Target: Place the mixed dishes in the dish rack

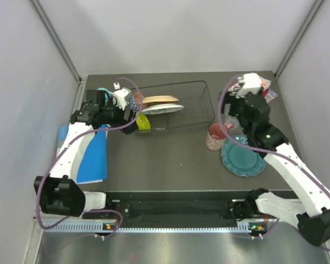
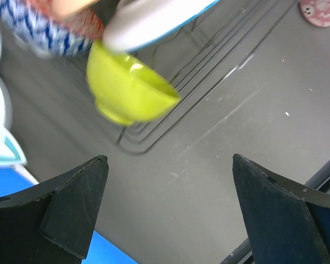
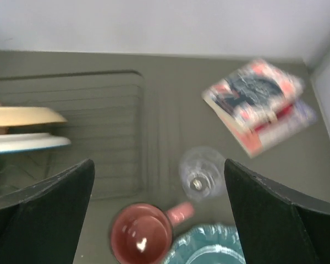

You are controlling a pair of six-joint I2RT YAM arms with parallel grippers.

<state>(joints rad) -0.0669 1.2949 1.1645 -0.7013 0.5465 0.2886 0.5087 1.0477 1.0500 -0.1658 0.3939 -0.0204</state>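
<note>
The black wire dish rack holds a cream plate and a white plate on edge at its left end. A red-blue patterned bowl and a tilted yellow-green bowl sit at the rack's near-left corner. My left gripper hangs open just in front of that corner, holding nothing. On the table right of the rack stands a pink mug, touching a teal scalloped plate. My right gripper is open above the mug, nothing between its fingers.
A clear glass stands just behind the mug. Floral books lie in the back right corner. A blue folder lies at the left, with teal headphones behind it. Walls close in on three sides.
</note>
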